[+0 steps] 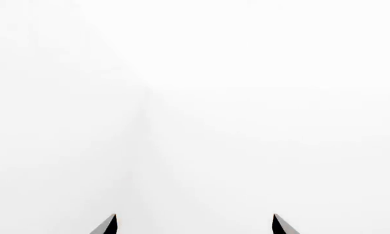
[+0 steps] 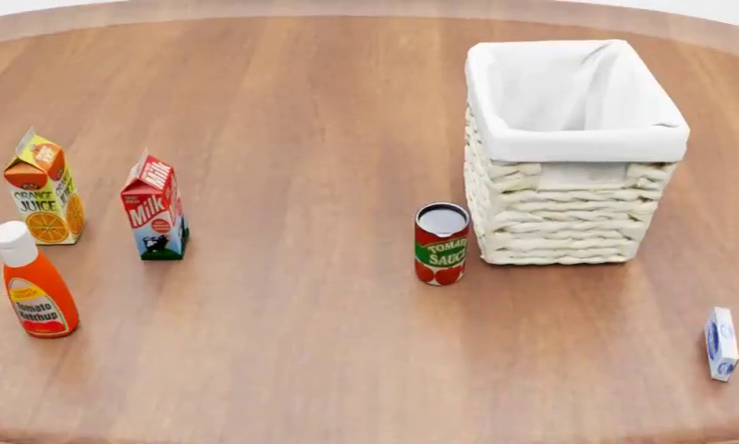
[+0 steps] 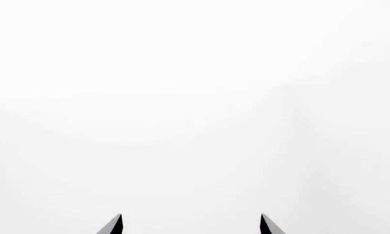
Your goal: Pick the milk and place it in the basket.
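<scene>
milk: small red gable-top carton with white "milk" lettering and a blue-green and black picture at its base point(image 2: 153, 208), upright at the left of the head view, on the wood.
milk and grippers: neither arm shows in the head view, so the carton stands untouched; how far either gripper is from it cannot be told.
left gripper: point(image 1: 195, 225) only two dark pointed fingertips point(image 1: 107, 225) show at the bottom edge of the left wrist view, set well apart with nothing between them, facing blank white.
right gripper: point(image 3: 191, 225) the same in the right wrist view, two dark tips point(image 3: 113, 225) spread wide over blank white, nothing gripped.
basket: large rectangular cream woven wicker basket with a white cloth liner folded over its rim point(image 2: 554, 208), upper right of the head view, well apart from the milk.
juice: yellow-orange gable-top "orange juice" carton point(image 2: 43, 190), near the milk, further left.
ketchup: orange-red squeeze bottle with a white cap, labelled "tomato ketchup" point(image 2: 33, 282), lower left, in front of the juice.
can: red and green cylindrical "tomato sauce" tin with a silvery top point(image 2: 442, 244), centre, just beside the basket's lower left corner.
box: small flat white-and-blue box point(image 2: 720, 343), lower right edge.
table: smooth brown wood-grain tabletop with a curved edge point(image 2: 307, 351).
</scene>
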